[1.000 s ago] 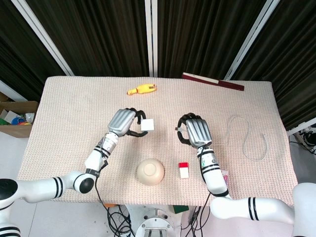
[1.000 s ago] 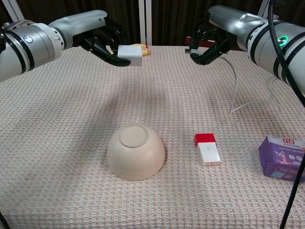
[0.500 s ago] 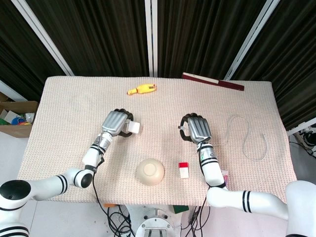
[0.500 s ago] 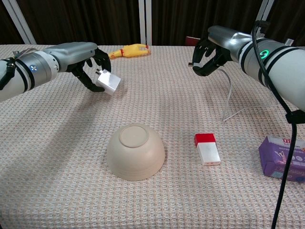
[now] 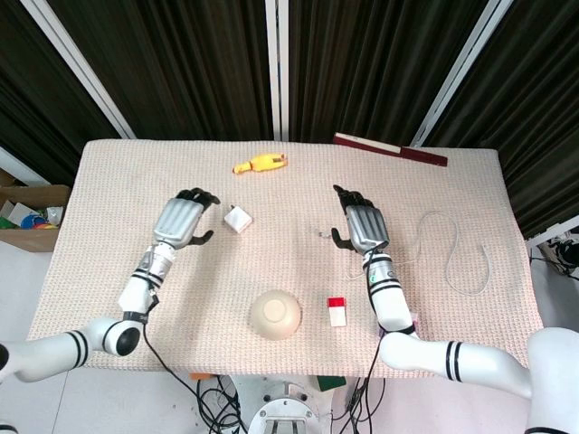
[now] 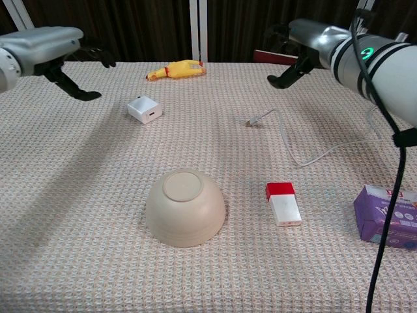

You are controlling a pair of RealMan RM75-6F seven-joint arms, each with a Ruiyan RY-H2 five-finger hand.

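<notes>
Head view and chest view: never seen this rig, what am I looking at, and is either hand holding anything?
It is a two-armed robot with finger hands at a table covered in a beige woven cloth. The head view looks straight down; the chest view looks forward across the table from low down. The left hand and right hand are both open above the cloth and hold nothing. A small white cube charger lies beside the left hand; the plug end of a white cable lies by the right. Also there: an upturned cream bowl, a red-and-white small box, a yellow rubber chicken, a purple packet and a dark red flat bar.
</notes>
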